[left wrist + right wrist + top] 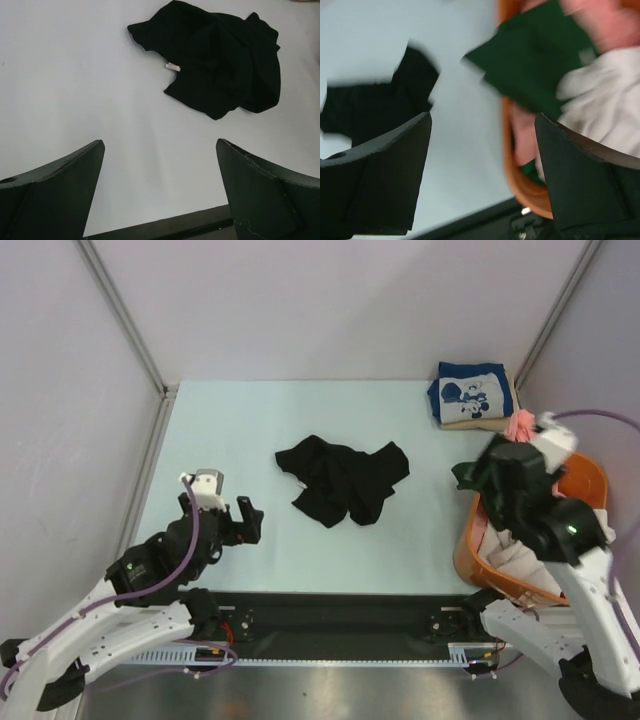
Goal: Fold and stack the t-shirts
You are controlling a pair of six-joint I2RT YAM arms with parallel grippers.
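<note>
A crumpled black t-shirt [345, 480] lies mid-table; the left wrist view shows it [215, 60] ahead of my left gripper [160, 145]. That gripper is open and empty, raised well above the table at the near left [245, 520]. A folded navy t-shirt with white print [470, 392] rests on a pale one [482, 423] at the back right. My right gripper [482, 117] is open over the near-left rim of the orange basket [512, 165], with nothing between its fingers. A dark green t-shirt [530, 50] drapes over that rim just beyond the fingertips. Off-white [605, 95] and pink [600, 20] t-shirts lie in the basket.
The orange basket [592, 472] stands at the table's right edge, mostly under the right arm. Grey walls enclose the table on the left, back and right. A black rail [330, 615] runs along the near edge between the arm bases.
</note>
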